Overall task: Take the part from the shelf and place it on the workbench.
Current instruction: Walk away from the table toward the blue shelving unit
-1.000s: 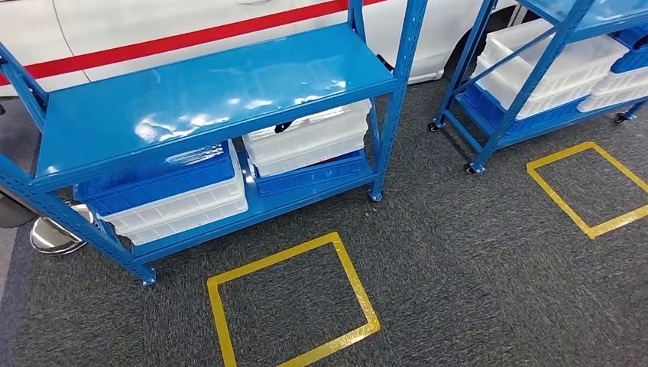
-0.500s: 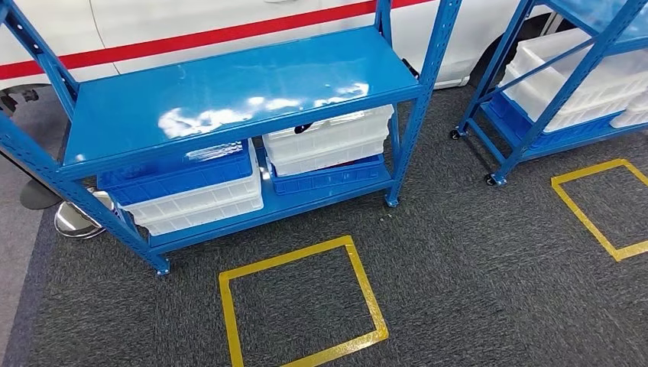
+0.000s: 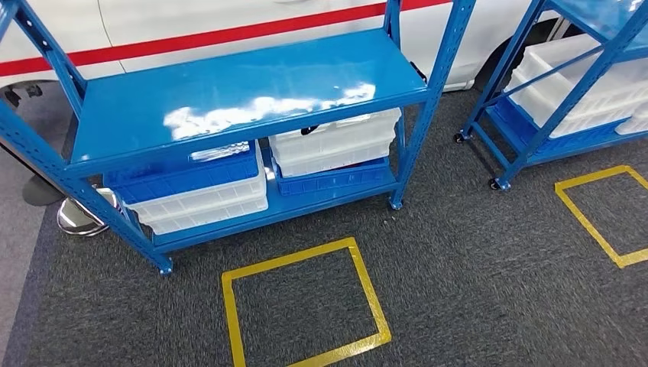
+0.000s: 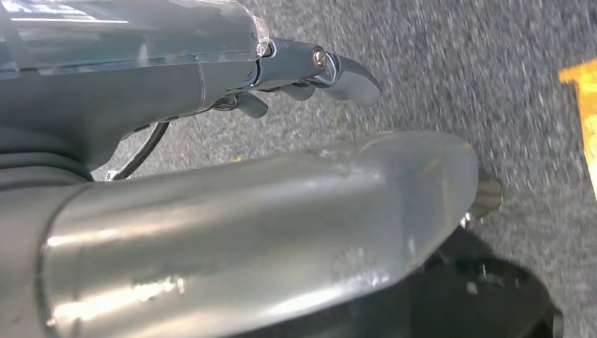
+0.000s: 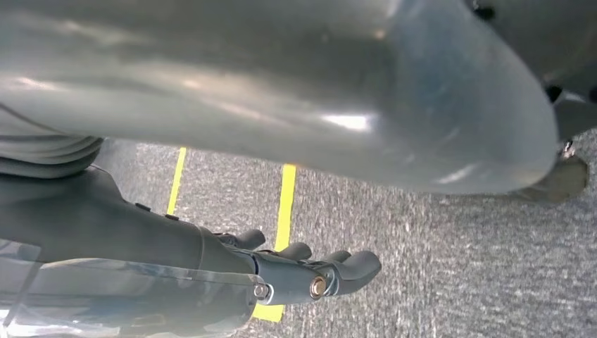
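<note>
A white vehicle body with a red stripe point(image 3: 229, 30) runs along the back, behind everything. In front of it stands the blue metal shelf rack point(image 3: 237, 92), its glossy upper deck bare and catching the ceiling lights. Dark grey carpet point(image 3: 474, 267) covers the floor, marked with a yellow tape square point(image 3: 306, 306) just before the rack. A second blue rack on castors point(image 3: 535, 99) stands to the right, loaded with white bins.

On the lower shelf sit stacked white and blue plastic crates point(image 3: 191, 191). A small dark part point(image 3: 309, 130) peeks from the top of the right-hand white crate point(image 3: 336, 145); its shape is too hidden to tell.

The robot's left hand point(image 4: 310, 77) hangs over carpet, fingers loosely curled, holding nothing. The right hand point(image 5: 310, 271) hangs likewise, fingers gently bent and slightly apart, empty.
</note>
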Robot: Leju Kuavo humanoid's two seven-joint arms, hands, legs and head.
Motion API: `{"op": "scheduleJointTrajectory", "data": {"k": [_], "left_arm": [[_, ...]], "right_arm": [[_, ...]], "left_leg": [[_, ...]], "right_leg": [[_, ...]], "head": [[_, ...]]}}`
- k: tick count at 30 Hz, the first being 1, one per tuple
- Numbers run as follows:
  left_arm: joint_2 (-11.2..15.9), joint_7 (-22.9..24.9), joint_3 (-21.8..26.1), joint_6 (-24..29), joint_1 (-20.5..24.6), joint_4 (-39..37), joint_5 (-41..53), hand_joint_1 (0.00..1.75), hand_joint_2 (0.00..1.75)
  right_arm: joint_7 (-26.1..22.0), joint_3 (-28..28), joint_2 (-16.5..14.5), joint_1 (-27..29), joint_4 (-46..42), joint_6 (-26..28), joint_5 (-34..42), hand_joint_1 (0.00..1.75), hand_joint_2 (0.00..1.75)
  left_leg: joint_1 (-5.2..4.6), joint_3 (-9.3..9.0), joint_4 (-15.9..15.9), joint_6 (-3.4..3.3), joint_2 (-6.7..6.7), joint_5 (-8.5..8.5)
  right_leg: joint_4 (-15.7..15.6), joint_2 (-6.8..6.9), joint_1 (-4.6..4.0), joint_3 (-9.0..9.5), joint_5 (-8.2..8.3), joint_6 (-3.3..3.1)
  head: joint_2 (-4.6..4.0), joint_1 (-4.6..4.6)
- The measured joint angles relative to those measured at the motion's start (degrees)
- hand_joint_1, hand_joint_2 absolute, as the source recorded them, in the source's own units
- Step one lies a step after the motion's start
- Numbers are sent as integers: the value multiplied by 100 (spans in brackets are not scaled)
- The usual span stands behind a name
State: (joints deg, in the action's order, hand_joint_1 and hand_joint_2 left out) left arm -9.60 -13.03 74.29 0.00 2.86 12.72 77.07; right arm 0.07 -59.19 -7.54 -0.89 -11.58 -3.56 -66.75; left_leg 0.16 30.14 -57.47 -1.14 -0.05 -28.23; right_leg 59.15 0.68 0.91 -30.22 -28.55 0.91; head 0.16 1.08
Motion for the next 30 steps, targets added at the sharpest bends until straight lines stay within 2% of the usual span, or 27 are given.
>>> {"op": "scheduleJointTrajectory", "data": {"k": [1, 2, 3, 5, 6, 7, 8, 10, 11, 12, 14, 15, 16, 17, 18, 19, 20, 21, 22, 23, 24, 26, 27, 28, 30], "left_arm": [[0, 0, 1, 0, -11, 0, 0, 0, 0], [0, 0, 1, 1, -17, 0, -1, 0, 0], [-1, 0, 1, 1, -19, 0, -1, 0, 0], [-2, 0, 1, 1, -18, 0, -2, 0, 0], [-3, 0, 1, 0, -22, 0, -2, 0, 0], [-3, 0, 1, 0, -28, 0, -2, 0, 0], [-4, 0, 1, 0, -35, 0, -2, 0, 0], [-5, 0, 1, 0, -45, -1, -2, 0, 0], [-7, 0, 1, 0, -43, -1, -2, 0, 0], [-8, 1, 1, 0, -38, -1, -2, 0, 0], [-10, 1, 1, 0, -26, -1, -2, 0, 0], [-8, 1, 1, 0, -21, -1, -2, 0, 0], [-6, 1, 1, 0, -18, -1, -2, 0, 0], [-4, 1, 1, 0, -13, 0, -2, 0, 0], [-2, 1, 0, 0, -9, 0, -2, 0, 0], [-2, 1, 0, 0, -10, 0, -2, 0, 0], [-2, 1, 0, -1, -13, 0, -2, 0, 0], [-3, 2, 0, -2, -20, 0, -2, 0, 0], [-3, 7, 1, -4, -30, 0, -2, 0, 0], [-4, 11, 1, -9, -39, 0, -2, 0, 0], [-4, 16, 1, -14, -47, 0, -2, 0, 0], [-4, 25, 1, -26, -66, 0, -2, 0, 0], [-4, 30, 1, -30, -72, 0, -2, 0, 0], [-4, 33, 1, -33, -74, 0, -2, 0, 0], [-3, 37, 1, -28, -62, 0, -2, 0, 0]], "right_arm": [[1, 0, 0, -1, 0, 0, 0, 0, 0], [1, 0, 0, -4, 0, 0, 0, 0, 0], [2, -1, 0, -5, 0, 0, 0, 0, 0], [2, -2, 0, -1, 0, 1, 0, 0, 0], [2, -2, 0, 3, 0, 1, 0, 0, 0], [2, -2, 0, 10, 0, 1, 0, 0, 0], [2, -2, 0, 18, 0, 0, 0, 0, 0], [2, -3, 2, 44, 0, 0, 0, 0, 0], [3, -5, 4, 54, 0, 0, 0, 0, 0], [3, -7, 7, 58, 0, 0, 0, 0, 0], [6, -9, 9, 57, 0, 0, 0, 0, 0], [8, -9, 4, 59, 0, 0, 0, 0, 0], [9, -9, 0, 65, 0, 0, 0, 0, 0], [10, -9, -3, 69, 0, 1, 0, 0, 0], [10, -10, -6, 69, 0, 2, 0, 0, 0], [10, -10, -4, 68, 0, 2, 0, 0, 0], [10, -10, -3, 66, 0, 2, 0, 0, 0], [10, -10, -2, 66, 0, 1, 0, 0, 0], [10, -10, -2, 69, 0, 1, 0, 0, 0], [10, -10, -2, 73, 0, -1, 0, 0, 0], [10, -11, -2, 77, 0, -1, 0, 0, 0], [10, -14, -2, 87, 0, -4, 0, 0, 0], [10, -19, -2, 84, 0, -6, 0, 0, 0], [11, -25, -2, 79, 0, -8, 0, 0, 0], [12, -37, -2, 51, 0, -11, 0, 0, 0]], "left_leg": [[8, -51, 27, -38, -10, 4], [12, -99, 42, -68, -15, 2], [10, -137, 51, -92, -15, -5], [-12, -179, 48, -123, -17, -48], [-22, -210, 47, -127, -23, -78], [-29, -254, 47, -126, -31, -117], [-32, -314, 47, -118, -41, -162], [-34, -444, 45, -92, -54, -272], [-39, -490, 40, -67, -58, -328], [-45, -519, 42, -33, -56, -380], [-57, -579, 18, 37, -52, -422], [-57, -589, -32, 62, -45, -420], [-53, -555, -178, 84, -41, -387], [-46, -430, -421, 110, -37, -371], [-33, -225, -759, 140, -32, -403], [-17, 19, -1121, 175, -29, -500], [-2, 270, -1429, 207, -28, -671], [14, 469, -1619, 231, -28, -846], [29, 605, -1659, 245, -27, -965], [41, 673, -1551, 249, -26, -971], [50, 678, -1302, 241, -25, -814], [46, 631, -671, 201, -5, -169], [30, 604, -455, 167, 5, 98], [10, 581, -347, 127, 12, 277], [-23, 504, -304, 46, 0, 312]], "right_leg": [[97, -3, 5, -17, -26, 35], [271, -9, 12, -100, -130, 53], [557, -18, 18, -260, -278, 59], [1268, -37, 15, -716, -569, 55], [1495, -41, 13, -899, -603, 52], [1533, -43, 10, -994, -529, 46], [1359, -44, 5, -978, -347, 36], [651, -48, -15, -765, 140, -7], [356, -52, -33, -671, 247, -32], [180, -55, -51, -615, 306, -64], [112, -60, -68, -572, 238, -134], [88, -61, -58, -521, 253, -170], [56, -57, -46, -455, 234, -203], [21, -50, -36, -380, 206, -235], [-12, -44, -27, -306, 177, -259], [-33, -40, -24, -242, 135, -277], [-47, -44, -23, -179, 86, -287], [-54, -50, -22, -118, 36, -288], [-58, -57, -21, -44, -23, -284], [-58, -64, -20, 39, -85, -275], [-59, -68, -19, 125, -151, -261], [-55, -68, -23, 282, -284, -219], [-55, -70, -27, 332, -341, -184], [-63, -73, -26, 373, -385, -146], [-115, -76, -15, 465, -445, -59]], "head": [[0, -12], [0, -28], [0, -45], [0, -70], [0, -72], [0, -73], [0, -74], [0, -82], [0, -84], [0, -85], [1, -80], [1, -81], [1, -78], [0, -70], [0, -63], [0, -54], [1, -49], [1, -49], [1, -48], [1, -47], [0, -47], [-1, -49], [-1, -50], [0, -50], [-1, -48]]}}
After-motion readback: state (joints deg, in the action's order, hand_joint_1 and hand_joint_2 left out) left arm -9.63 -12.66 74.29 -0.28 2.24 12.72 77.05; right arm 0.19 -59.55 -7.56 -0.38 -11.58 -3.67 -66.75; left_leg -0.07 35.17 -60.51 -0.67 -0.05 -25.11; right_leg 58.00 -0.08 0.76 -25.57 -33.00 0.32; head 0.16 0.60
